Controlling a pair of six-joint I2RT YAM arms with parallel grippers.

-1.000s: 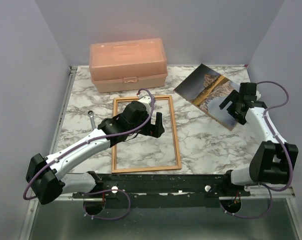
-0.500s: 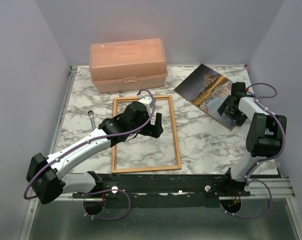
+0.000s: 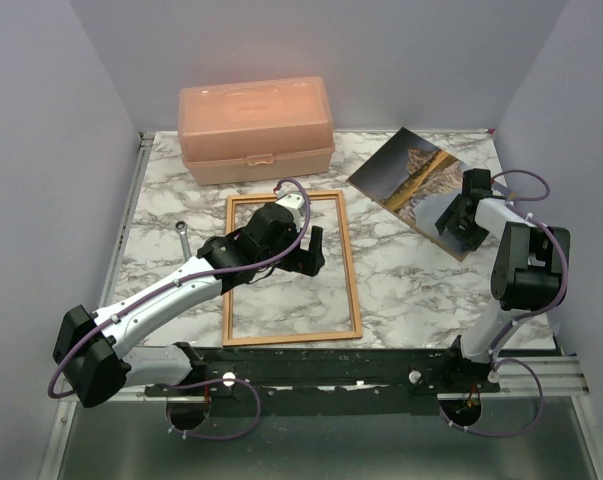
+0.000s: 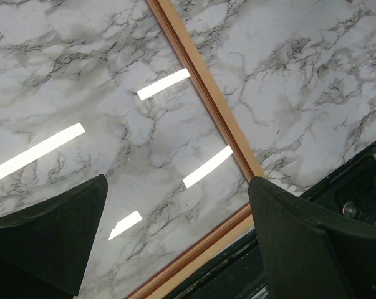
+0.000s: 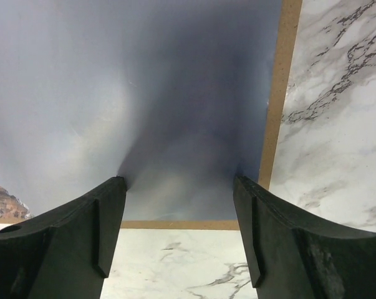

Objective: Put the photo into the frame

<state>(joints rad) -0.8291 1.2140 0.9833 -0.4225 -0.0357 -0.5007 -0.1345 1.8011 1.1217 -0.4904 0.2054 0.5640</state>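
Right tool (image 5: 178, 182), jaws apart, tips pressing the photo (image 5: 144, 81) at two o'clock; left tool (image 4: 176, 180) wide above the frame (image 4: 209, 93).

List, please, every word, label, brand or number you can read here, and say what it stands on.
No text can be read in any view.
Peach box: any marking on its lid is too blurred to read.
Photo: a mountain scene only, no lettering.
Frame and wrench: no lettering visible.
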